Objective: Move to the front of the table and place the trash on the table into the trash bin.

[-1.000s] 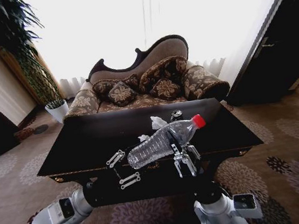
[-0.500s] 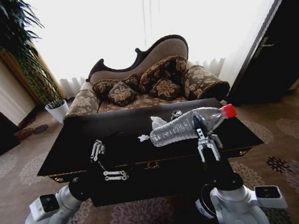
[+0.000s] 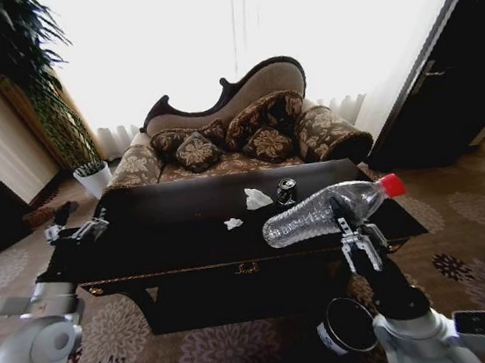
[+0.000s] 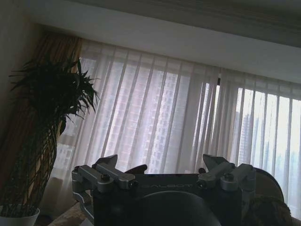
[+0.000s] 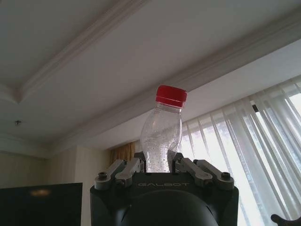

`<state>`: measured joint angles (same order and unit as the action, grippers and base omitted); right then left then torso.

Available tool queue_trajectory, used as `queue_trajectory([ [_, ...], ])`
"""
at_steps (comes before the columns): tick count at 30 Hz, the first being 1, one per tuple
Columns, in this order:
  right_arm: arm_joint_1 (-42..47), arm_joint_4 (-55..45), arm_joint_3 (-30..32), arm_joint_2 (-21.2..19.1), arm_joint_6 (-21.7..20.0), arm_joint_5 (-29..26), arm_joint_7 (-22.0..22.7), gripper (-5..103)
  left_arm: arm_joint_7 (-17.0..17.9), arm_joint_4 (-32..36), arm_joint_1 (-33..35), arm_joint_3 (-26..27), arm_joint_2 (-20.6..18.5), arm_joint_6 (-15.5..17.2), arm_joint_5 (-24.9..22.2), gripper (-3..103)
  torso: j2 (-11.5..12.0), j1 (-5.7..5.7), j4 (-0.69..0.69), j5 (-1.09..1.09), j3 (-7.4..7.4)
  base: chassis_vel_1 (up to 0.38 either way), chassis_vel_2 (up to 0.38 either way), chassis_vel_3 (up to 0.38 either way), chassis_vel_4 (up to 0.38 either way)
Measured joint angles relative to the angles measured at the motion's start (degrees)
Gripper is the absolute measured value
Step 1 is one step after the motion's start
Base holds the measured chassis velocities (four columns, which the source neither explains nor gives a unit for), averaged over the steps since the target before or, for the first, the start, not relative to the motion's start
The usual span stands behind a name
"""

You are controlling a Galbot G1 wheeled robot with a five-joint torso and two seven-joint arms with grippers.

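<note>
While we stood at the front edge of the table (image 3: 144, 247), the trash bin (image 3: 349, 326), a round black bucket, sat on the carpet just below our right arm, low against the table's front right leg. Our right gripper (image 3: 355, 237) was clamped on the clear plastic bottle (image 3: 326, 211), its fingers pinching the ribbed body near the shoulder. The bottle lay roughly level in the head view, long axis across us, red cap (image 3: 392, 184) toward the right edge and base toward the middle. We judged the coming move turned on this: the bin's mouth was almost straight beneath the gripper and slightly nearer us, so the bottle had to go down and back, likely tipped end-first since its length looked close to the bin's width. The right arm was plainly the nearer one.

Our left gripper (image 3: 76, 230) hung off the table's left edge, well apart from everything, its fingers spread open in the left wrist view (image 4: 160, 172).

Farther on, across the glossy black top, a small crumpled white paper wad (image 3: 233, 223) lay near the centre, a larger wad (image 3: 257, 199) just beyond it, and a dark drink can (image 3: 286, 190) stood upright beside that, toward the back edge. Behind the table sat a patterned sofa (image 3: 237, 138).
</note>
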<state>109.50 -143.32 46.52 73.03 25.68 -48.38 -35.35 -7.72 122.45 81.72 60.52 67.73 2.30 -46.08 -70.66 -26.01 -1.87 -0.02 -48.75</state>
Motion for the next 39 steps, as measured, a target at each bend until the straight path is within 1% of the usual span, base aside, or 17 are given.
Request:
queue_trajectory([
  [4, 2.3, 0.5, 7.8, 0.4, 3.7, -0.6, -3.6, 24, -0.1, -2.4, -0.6, -1.5, 0.4, -0.2, 1.5, 100, 0.0, 0.01, 0.01, -0.01, 0.0, 0.0, 0.0, 0.0, 0.0],
  [5, 2.3, 0.5, 7.8, 0.4, 3.7, -0.6, -3.6, 24, -0.1, -2.4, -0.6, -1.5, 0.4, -0.2, 1.5, 100, 0.0, 0.01, 0.01, -0.01, 0.0, 0.0, 0.0, 0.0, 0.0],
  [8, 2.8, 3.6, 11.9, 1.0, 5.4, 1.0, -4.8, 24, -0.5, -3.6, -1.7, -3.1, 0.7, -0.3, 2.5, 100, 0.0, 0.01, 0.01, 0.01, 0.0, 0.0, 0.0, 0.0, 0.0],
  [10, 3.1, 5.1, 12.3, 1.3, 6.1, 2.2, -4.9, 24, -0.6, -3.9, -2.0, -3.6, 0.7, -0.3, 2.8, 100, 0.0, 0.0, 0.0, 0.01, 0.0, 0.0, 0.0, 0.0, 0.0],
  [14, 4.6, 11.9, 13.4, 2.6, 10.3, 8.8, -6.7, 24, -1.1, -5.8, -3.5, -5.0, 0.5, -0.9, 4.3, 100, 0.0, 0.01, 0.01, 0.01, 0.0, 0.0, 0.0, 0.0, 0.0],
  [16, 5.1, 13.2, 13.6, 2.8, 11.1, 9.6, -7.0, 24, -1.2, -6.4, -3.9, -5.3, 0.4, -1.2, 4.7, 100, 0.0, 0.01, 0.01, 0.01, 0.0, 0.0, 0.0, 0.0, 0.0],
  [18, 6.2, 16.6, 13.9, 2.9, 12.5, 11.2, -7.3, 24, -1.3, -7.5, -4.8, -5.8, 0.2, -1.5, 5.2, 100, 0.0, 0.01, 0.0, 0.0, 0.0, 0.0, 0.0, 0.0, 0.0],
  [19, 6.5, 20.4, 14.1, 2.8, 13.6, 13.1, -7.3, 24, -1.4, -8.5, -5.6, -6.4, 0.2, -1.7, 5.5, 100, 0.0, 0.01, 0.0, 0.0, 0.0, 0.0, 0.0, 0.0, 0.0],
  [22, 6.4, 25.5, 14.0, 2.7, 14.9, 15.7, -7.6, 24, -1.4, -9.4, -6.6, -7.2, 0.3, -2.0, 5.9, 100, 0.0, 0.01, 0.01, 0.01, 0.0, 0.0, 0.0, 0.0, 0.0],
  [24, 5.7, 32.9, 12.1, 2.6, 16.8, 17.9, -8.6, 24, -1.5, -10.3, -7.8, -8.6, 0.7, -2.3, 6.4, 100, 0.0, 0.01, 0.0, 0.02, 0.0, 0.0, 0.0, 0.0, 0.0],
  [26, 5.5, 34.3, 11.5, 2.7, 17.2, 18.3, -8.7, 24, -1.5, -10.5, -8.0, -8.9, 0.7, -2.3, 6.5, 100, 0.0, 0.0, 0.0, 0.02, 0.0, 0.0, 0.0, 0.0, 0.0],
  [29, 2.7, 41.8, 8.1, 2.7, 18.8, 21.5, -8.7, 24, -1.5, -11.0, -9.1, -9.8, 0.7, -2.4, 6.8, 100, 0.0, 0.01, 0.0, 0.01, 0.0, 0.0, 0.0, 0.0, 0.0],
  [30, 2.7, 41.8, 8.1, 2.7, 18.8, 21.5, -8.7, 24, -1.5, -11.0, -9.1, -9.8, 0.7, -2.4, 6.8, 100, 0.0, 0.01, 0.0, 0.01, 0.0, 0.0, 0.0, 0.0, 0.0],
  [35, -4.1, 56.0, 3.8, 1.2, 19.6, 27.9, -5.5, 24, -1.6, -10.6, -8.9, -9.3, 0.2, -2.4, 6.7, 100, 0.0, 0.01, 0.01, 0.01, 0.0, 0.0, 0.0, 0.0, 0.0],
  [37, -4.9, 57.4, 3.4, 1.0, 19.7, 28.6, -5.2, 24, -1.6, -10.4, -8.6, -9.0, 0.1, -2.3, 6.5, 100, 0.0, 0.0, 0.0, 0.0, 0.0, 0.0, 0.0, 0.0, 0.0],
  [38, -6.7, 60.5, 2.6, 0.5, 19.9, 30.3, -4.4, 24, -1.5, -9.9, -8.3, -8.7, 0.0, -2.2, 6.1, 100, 0.0, 0.01, 0.0, 0.01, 0.0, 0.0, 0.0, 0.0, 0.0],
  [39, -9.3, 64.3, 1.9, -0.1, 20.1, 32.7, -3.5, 24, -0.7, -8.3, -7.5, -7.9, -0.2, -0.9, 3.5, 100, 0.0, 0.01, 0.0, 0.01, 0.0, 0.0, 0.0, 0.0, 0.0],
])
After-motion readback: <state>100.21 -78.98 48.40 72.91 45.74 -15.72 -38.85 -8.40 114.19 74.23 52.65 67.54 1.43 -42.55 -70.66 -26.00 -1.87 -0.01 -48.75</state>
